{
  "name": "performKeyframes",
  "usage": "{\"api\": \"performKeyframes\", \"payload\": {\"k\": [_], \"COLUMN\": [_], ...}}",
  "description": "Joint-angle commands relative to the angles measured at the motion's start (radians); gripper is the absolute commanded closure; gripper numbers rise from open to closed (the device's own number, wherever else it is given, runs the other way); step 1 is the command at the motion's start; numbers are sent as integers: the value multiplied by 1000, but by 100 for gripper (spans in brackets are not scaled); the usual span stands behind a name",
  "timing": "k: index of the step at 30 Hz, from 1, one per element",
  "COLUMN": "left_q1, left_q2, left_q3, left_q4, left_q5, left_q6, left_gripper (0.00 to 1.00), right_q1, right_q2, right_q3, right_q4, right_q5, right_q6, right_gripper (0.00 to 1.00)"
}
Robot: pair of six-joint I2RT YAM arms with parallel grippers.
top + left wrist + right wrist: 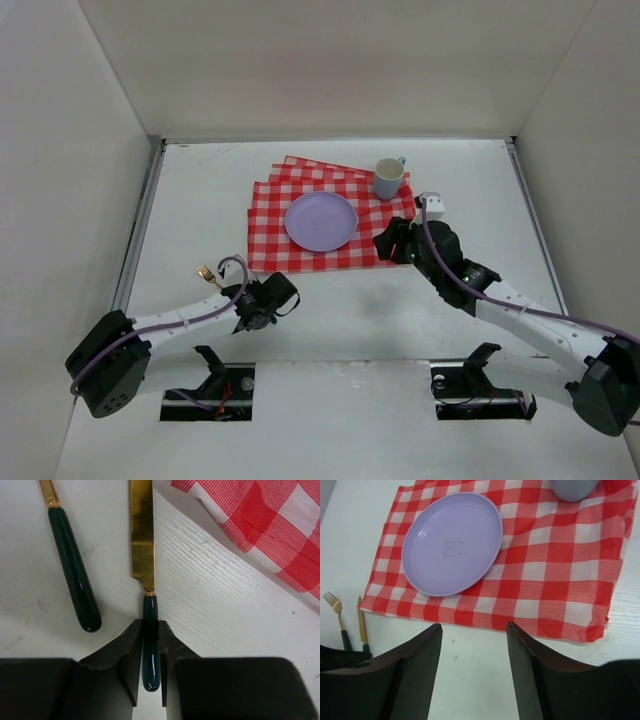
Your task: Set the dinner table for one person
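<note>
1. We take the red-and-white checked cloth (300,252) as our landmark. It lies flat on the white table (190,200), toward the far middle, and layered edges show at its far-left corner.
2. A lilac plate (320,221) sits on the cloth, roughly at its centre. It has a small faint figure printed in the middle.
3. A pale blue cup (388,178) stands upright on the cloth's far-right corner.
4. Off the cloth's near-left corner, a fork (332,602) lies on the bare table, with a knife (141,530) alongside it. Both have gold metal and dark green handles.
5. The knife is between the fork and the cloth, touching neither. Its blade points away from the left arm.
6. The left claw (149,630) is clamped on the knife's green handle, one finger on each side and the butt end showing between them. We cannot tell whether the knife rests on the table or is raised off it.
7. From above, the left claw sits just off the cloth's near-left corner, with the fork's gold tines on the side away from the cloth.
8. The right claw (474,627) is spread wide with nothing between its fingers (420,665).
9. The right claw hangs over bare table just beside the cloth's near edge, toward the near-right corner, and points at the cloth. The right wrist view shows the plate ahead to its left and the base of the cup at the far right.
</note>
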Motion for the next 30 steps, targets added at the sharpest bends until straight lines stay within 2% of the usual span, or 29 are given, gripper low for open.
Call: {"api": "performKeyframes", "payload": {"k": [1,7,11,14,18,21,23,27,30], "left_q1": [12,11,-51,-127,-186,-195,-204,-195,-163], "left_q2": [-31,-161,-233,-226,-86,67,171,412,570], "left_q3": [-36,-46,55,170,328,441,521,706,828], "left_q4": [-15,-68,-165,-188,-54,184,285,381,402], "left_q5": [24,1,-81,-170,-194,-76,-16,47,115], "left_q6": [7,30,61,119,275,468,556,699,734], "left_gripper": [93,98,99,99,99,99,99,98,98], "right_q1": [-32,-87,-118,-128,-151,-194,-225,-286,-312], "right_q2": [-39,-103,-114,-120,-145,-180,-213,-293,-316], "right_q3": [-14,-46,-57,-63,-78,-98,-115,-152,-164], "right_q4": [56,60,66,71,80,82,80,82,82], "right_q5": [0,-4,-14,-15,-1,14,37,46,37], "right_q6": [20,37,46,56,72,90,107,136,153], "right_gripper": [37,28,27,27,27,27,27,26,26]}}
